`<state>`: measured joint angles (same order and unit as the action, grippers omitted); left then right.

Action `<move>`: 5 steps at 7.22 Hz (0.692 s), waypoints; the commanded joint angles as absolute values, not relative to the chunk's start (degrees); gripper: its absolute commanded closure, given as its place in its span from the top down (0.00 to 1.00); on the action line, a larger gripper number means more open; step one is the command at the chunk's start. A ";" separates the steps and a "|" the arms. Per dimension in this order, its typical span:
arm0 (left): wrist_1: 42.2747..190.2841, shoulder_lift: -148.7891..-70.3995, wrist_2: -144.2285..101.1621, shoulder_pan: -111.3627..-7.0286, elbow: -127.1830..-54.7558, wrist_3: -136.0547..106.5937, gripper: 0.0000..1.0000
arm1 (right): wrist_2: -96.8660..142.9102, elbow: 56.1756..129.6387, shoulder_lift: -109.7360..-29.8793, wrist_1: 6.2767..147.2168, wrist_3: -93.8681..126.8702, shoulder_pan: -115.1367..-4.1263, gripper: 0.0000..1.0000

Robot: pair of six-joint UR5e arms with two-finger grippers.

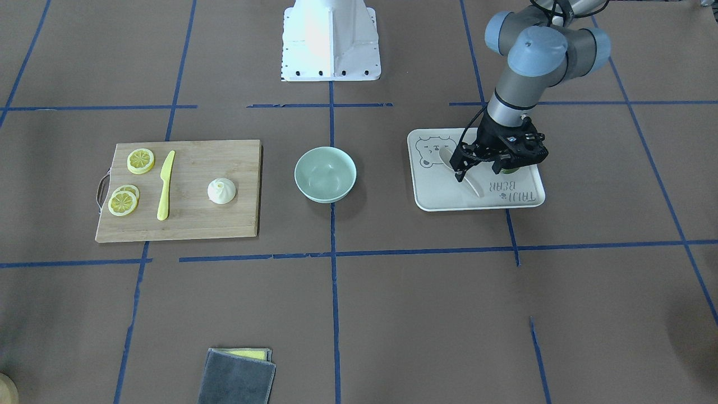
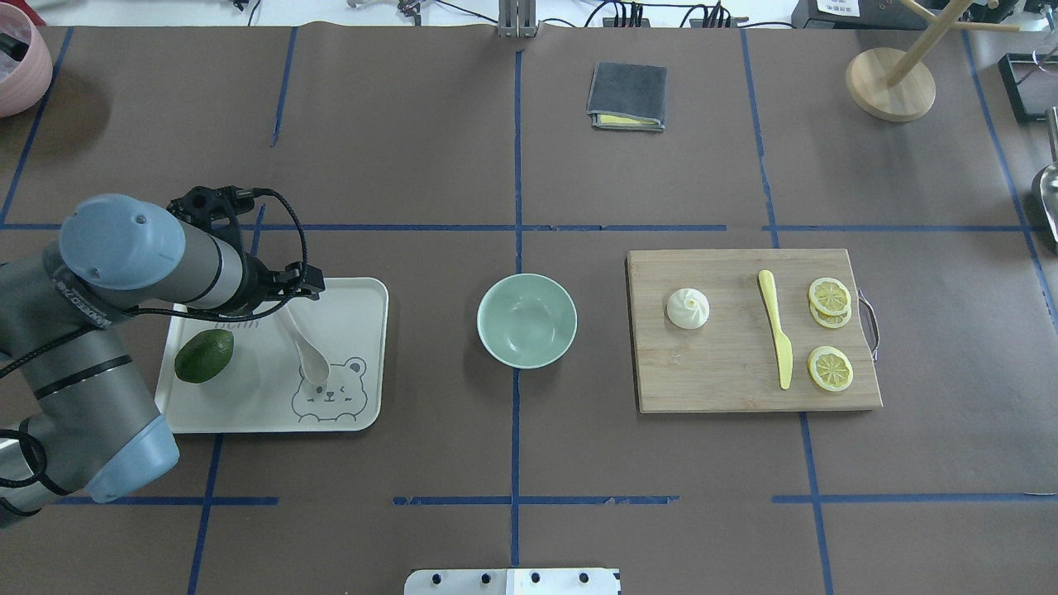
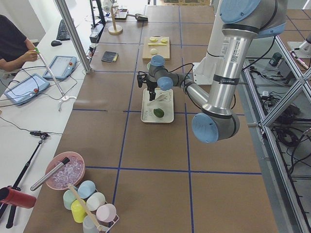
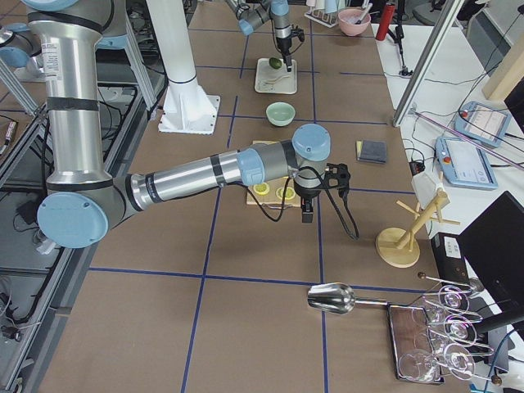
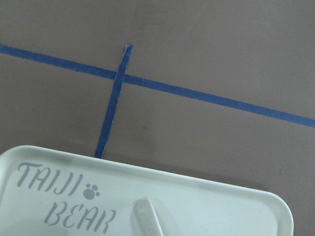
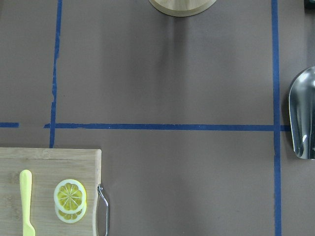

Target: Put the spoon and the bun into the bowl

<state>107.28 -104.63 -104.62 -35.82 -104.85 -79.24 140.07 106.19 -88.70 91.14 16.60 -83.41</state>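
Spoon (image 2: 312,364) lies flat on the bear tray (image 2: 374,291), scoop by the bear print, handle pointing at the left hand (image 1: 478,171). That hand is spread wide just over the handle. Drop straight, pinch mid-handle across its width, lift level, and steer clear of the avocado (image 2: 204,355). Bowl (image 2: 526,321) is empty, mid-table. Bun (image 2: 688,308) is on the board. Right hand (image 4: 308,214): open.

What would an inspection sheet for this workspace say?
Surface: brown table, blue tape grid.
Job's things: spoon on bear tray; bun on cutting board; bowl empty between them.
Clutter: avocado on tray; yellow knife, lemon slices on board; folded cloth.
Grippers: left gripper over spoon handle, jaws open; right gripper beside the board, jaws open.
Cables: black cable loops at left wrist.
Surroundings: operator at side desk; wooden rack, metal scoop.
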 commanded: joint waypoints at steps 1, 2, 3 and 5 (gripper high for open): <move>106.96 -106.51 -102.48 -33.93 -101.79 -80.07 0.96 | 140.10 106.17 -88.51 91.14 16.79 -83.15 1.00; 106.96 -106.96 -101.26 -33.93 -100.47 -80.07 0.94 | 140.10 106.17 -88.51 91.14 16.79 -83.14 1.00; 106.96 -106.70 -100.64 -33.84 -100.46 -79.98 0.91 | 140.10 106.08 -88.51 90.53 16.79 -83.14 1.00; 106.96 -106.35 -100.63 -33.75 -100.28 -79.98 0.87 | 140.10 105.82 -88.51 90.09 16.79 -83.14 1.00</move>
<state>106.96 -106.49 -100.75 -33.83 -100.44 -80.03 140.10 105.95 -88.51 90.29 16.79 -83.15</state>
